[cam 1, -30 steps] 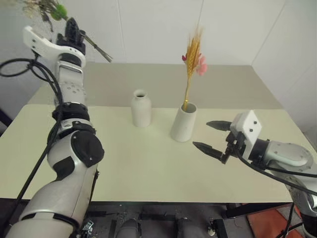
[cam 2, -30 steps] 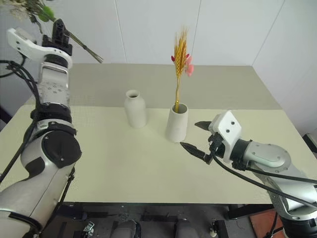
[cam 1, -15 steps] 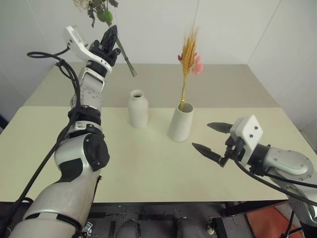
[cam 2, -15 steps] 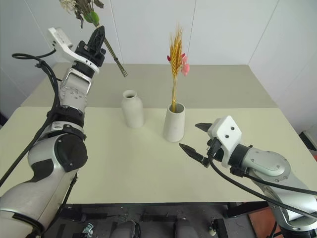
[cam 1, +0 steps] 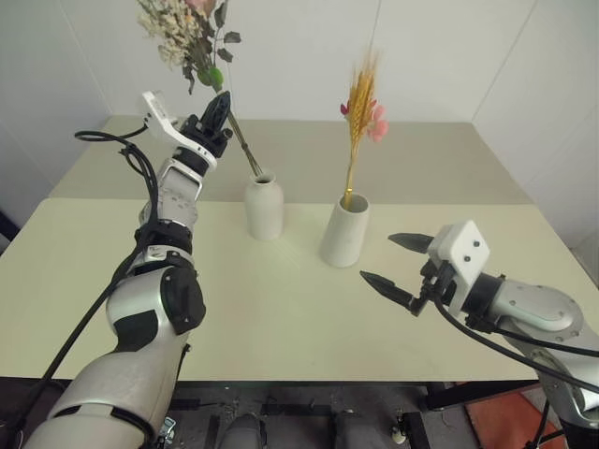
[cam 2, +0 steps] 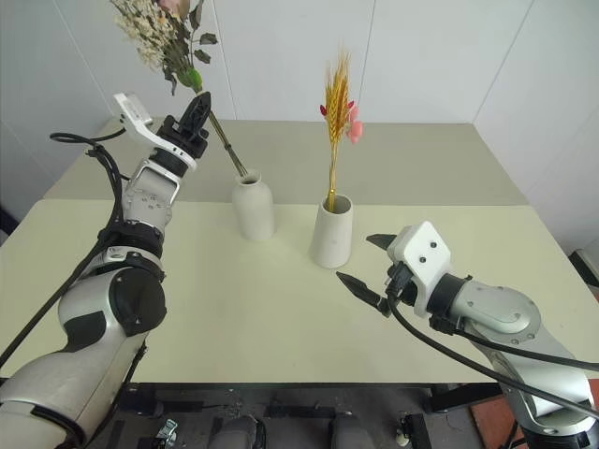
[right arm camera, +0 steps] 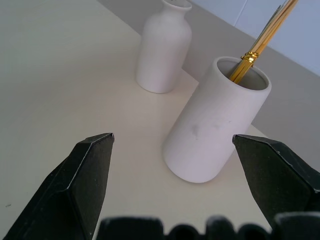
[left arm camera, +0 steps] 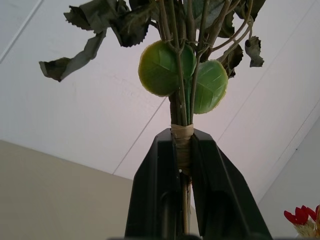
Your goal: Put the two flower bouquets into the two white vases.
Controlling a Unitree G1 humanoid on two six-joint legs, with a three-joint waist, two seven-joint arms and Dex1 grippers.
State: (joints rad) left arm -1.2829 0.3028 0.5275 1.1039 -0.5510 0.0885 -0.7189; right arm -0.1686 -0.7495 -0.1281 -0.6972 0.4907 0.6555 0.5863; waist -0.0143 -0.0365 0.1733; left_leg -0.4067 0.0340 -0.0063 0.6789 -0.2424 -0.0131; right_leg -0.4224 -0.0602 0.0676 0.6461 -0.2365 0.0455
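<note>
Left gripper (left arm camera: pixel 183 150) fingers clamping rose bouquet (cam 1: pixel 192 37) stems over bottle vase (cam 1: pixel 264 207), wheat bunch (cam 1: pixel 360 103) standing in cylinder vase (cam 1: pixel 344 231) at its 3 o'clock, right gripper (cam 1: pixel 398 262) fingers spread wide above bench (cam 1: pixel 281 309), no writing legible

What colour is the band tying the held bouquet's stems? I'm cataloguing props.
Tan band, clearest in the left wrist view.

You are looking at a pale cream surface (cam 1: pixel 281 318) whose far half is a duller beige strip (cam 1: pixel 421 159), the two meeting in a straight line across the middle. Behind it stand white panelled walls (cam 1: pixel 449 56) with thin vertical seams, meeting in a corner at the right. Light falls evenly and softly. Below the near edge you see a dark floor (cam 1: pixel 309 412) and a reddish patch (cam 1: pixel 505 421) on the right.
</note>
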